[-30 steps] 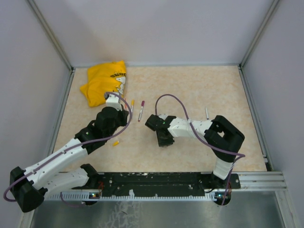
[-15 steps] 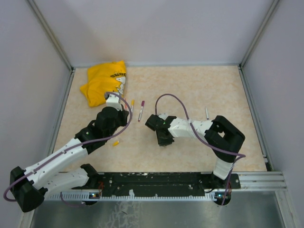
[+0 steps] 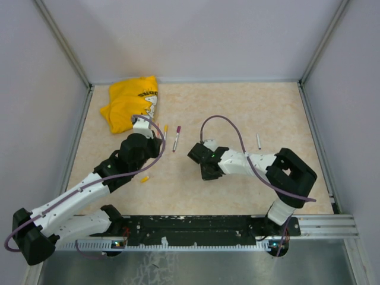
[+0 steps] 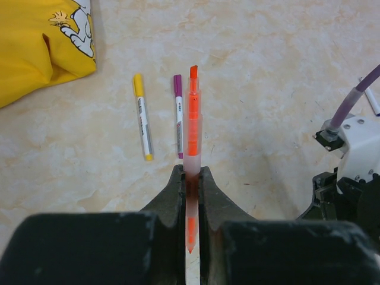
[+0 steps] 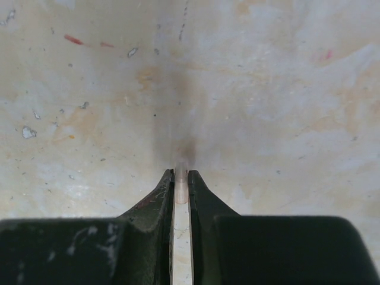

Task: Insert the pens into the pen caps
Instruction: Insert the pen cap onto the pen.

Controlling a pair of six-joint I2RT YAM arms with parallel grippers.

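My left gripper [image 4: 191, 175] is shut on an orange-red pen [image 4: 193, 113], whose tip points away over the table. Beyond it lie a yellow-capped pen [image 4: 142, 119] and a purple-capped pen [image 4: 178, 116], side by side [image 3: 165, 132] [image 3: 176, 138]. My right gripper [image 5: 181, 181] is low over the table, shut on a small pale pen cap [image 5: 181, 172] that stands between its fingertips. From above, the left gripper [image 3: 148, 135] is near the cloth and the right gripper [image 3: 206, 173] is mid-table. A small orange-yellow cap [image 3: 144, 179] lies beside the left arm. A grey pen [image 3: 259, 140] lies at the right.
A crumpled yellow cloth [image 3: 130, 102] lies at the back left corner. Grey walls and metal rails enclose the table on three sides. Purple cables loop over both arms. The right arm's wrist [image 4: 356, 148] shows at the right edge of the left wrist view.
The right gripper has shut on the pale cap, and the right arm has shifted a little to the right. The left arm and its pen have not moved.
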